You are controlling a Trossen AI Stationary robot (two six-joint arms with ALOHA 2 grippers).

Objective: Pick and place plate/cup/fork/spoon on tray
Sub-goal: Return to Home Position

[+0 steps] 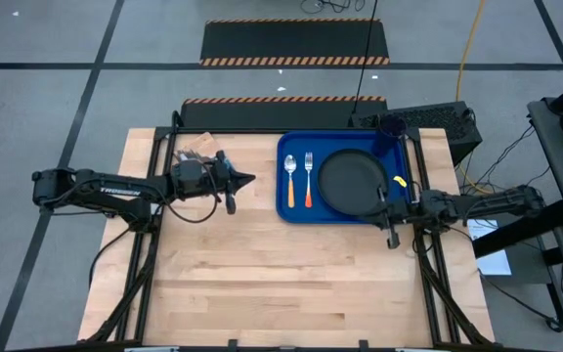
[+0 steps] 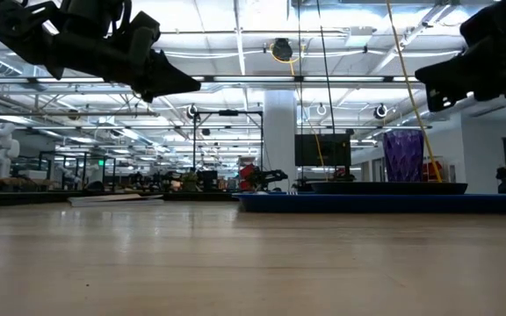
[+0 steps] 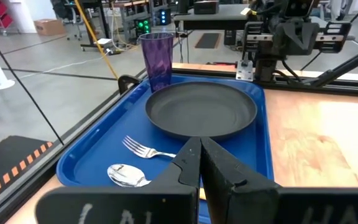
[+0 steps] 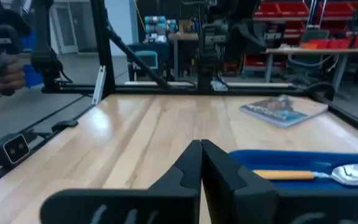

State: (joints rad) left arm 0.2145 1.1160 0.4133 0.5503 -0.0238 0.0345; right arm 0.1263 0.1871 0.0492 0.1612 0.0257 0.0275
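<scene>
You see the table (image 1: 262, 284) carrying the tray (image 1: 297, 212) at its 1 o'clock area. The plate (image 1: 352, 182) fills the tray's middle, toward 3 o'clock of the cutlery. The cup (image 1: 391, 125) stands upright in the tray's 1 o'clock corner. The fork (image 1: 309, 179) lies just beside the spoon (image 1: 289, 180), parallel, at the tray's 9 o'clock side. The left gripper (image 1: 246, 180) hovers at 9 o'clock of the tray, fingers pressed together, empty. The right gripper (image 1: 388, 208) sits at the tray's 5 o'clock edge, fingers likewise together.

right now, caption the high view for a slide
Plate, fork, spoon and cup sit on the blue tray.
</scene>
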